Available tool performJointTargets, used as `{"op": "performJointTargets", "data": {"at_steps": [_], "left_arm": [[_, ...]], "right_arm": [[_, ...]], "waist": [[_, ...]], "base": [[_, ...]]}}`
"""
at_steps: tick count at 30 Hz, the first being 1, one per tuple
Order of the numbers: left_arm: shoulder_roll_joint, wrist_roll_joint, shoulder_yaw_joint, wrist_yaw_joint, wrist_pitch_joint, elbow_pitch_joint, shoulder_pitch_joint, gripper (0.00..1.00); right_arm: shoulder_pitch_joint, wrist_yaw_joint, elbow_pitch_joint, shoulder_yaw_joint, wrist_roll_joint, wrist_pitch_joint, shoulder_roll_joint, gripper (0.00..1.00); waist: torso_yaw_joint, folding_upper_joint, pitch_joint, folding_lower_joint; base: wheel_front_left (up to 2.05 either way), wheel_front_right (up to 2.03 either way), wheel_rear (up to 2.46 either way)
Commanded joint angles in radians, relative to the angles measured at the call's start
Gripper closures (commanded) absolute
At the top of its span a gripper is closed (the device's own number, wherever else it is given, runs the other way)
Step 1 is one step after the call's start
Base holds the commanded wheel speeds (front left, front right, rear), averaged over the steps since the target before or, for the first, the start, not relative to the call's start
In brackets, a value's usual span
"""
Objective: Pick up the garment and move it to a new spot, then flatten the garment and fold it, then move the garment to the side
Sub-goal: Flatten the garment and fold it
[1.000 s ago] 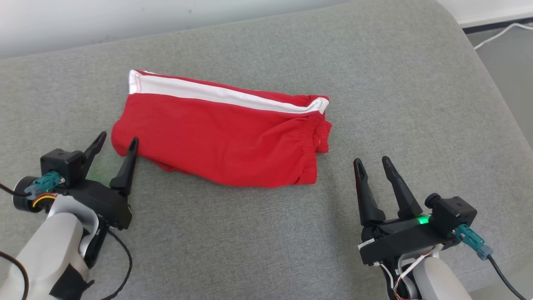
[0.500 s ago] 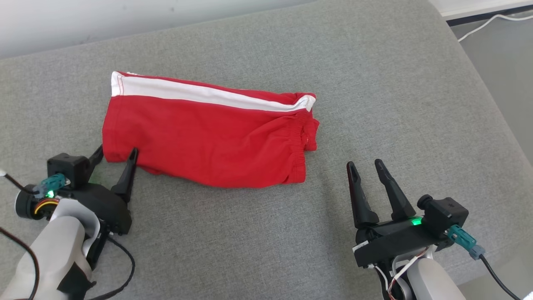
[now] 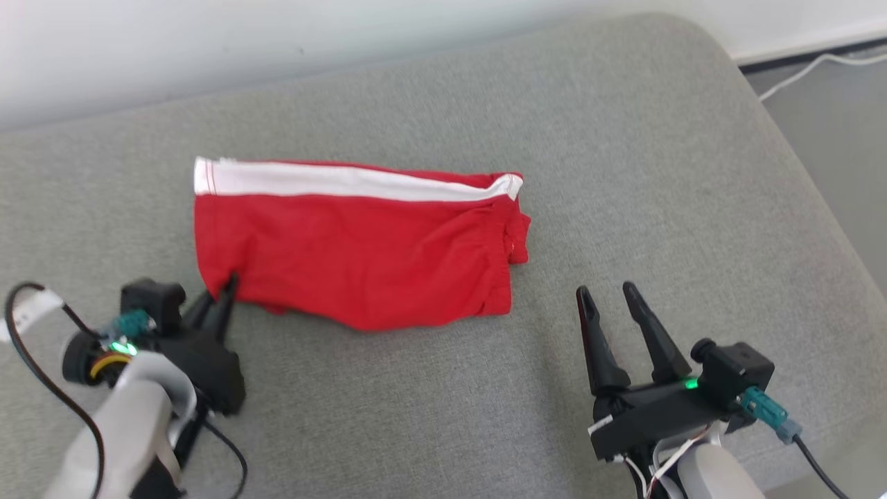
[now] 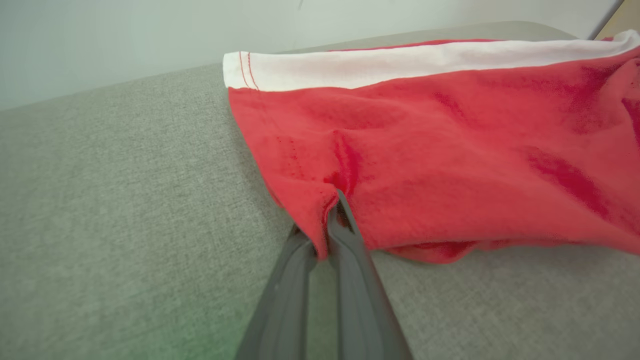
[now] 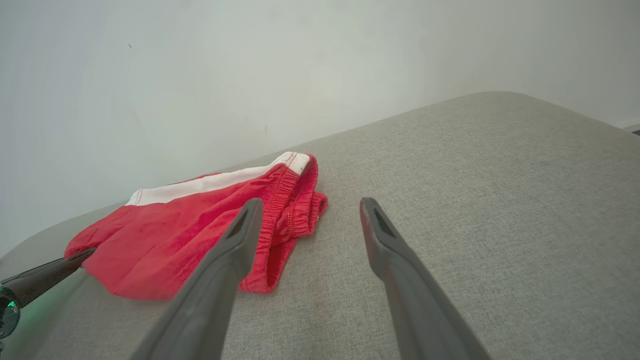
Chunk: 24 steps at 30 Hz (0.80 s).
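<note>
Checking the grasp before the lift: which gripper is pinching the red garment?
The left gripper: its fingers are closed on the near left corner of the red garment. The right gripper stands open, clear of the cloth.

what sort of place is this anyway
Probably an indoor room, home or test space: a grey upholstered cushion like a sofa seat bearing red shorts, a white wall behind, a white cable on the floor.

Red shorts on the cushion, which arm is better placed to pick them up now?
Left. The left arm's fingers are shut on the red shorts' near left corner; the right arm's fingers stand open, clear of the fabric.
</note>
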Motion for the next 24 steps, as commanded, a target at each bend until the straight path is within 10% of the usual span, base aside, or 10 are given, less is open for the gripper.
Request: {"op": "performJointTargets", "data": {"at_steps": [1,24], "left_arm": [[-0.008,0.002,0.008,0.007,-0.001,-0.010,0.044,1.00],[-0.082,0.038,0.037,0.035,-0.002,-0.143,0.244,1.00]], "right_arm": [[0.022,-0.001,0.006,0.000,-0.004,-0.004,-0.002,0.00],[0.112,-0.001,0.005,-0.044,0.006,0.021,-0.018,0.00]], "waist": [[0.025,0.0000,-0.045,0.0000],[0.142,0.0000,-0.133,0.0000]], "base": [[0.00,0.00,0.00],[0.00,0.00,0.00]]}}
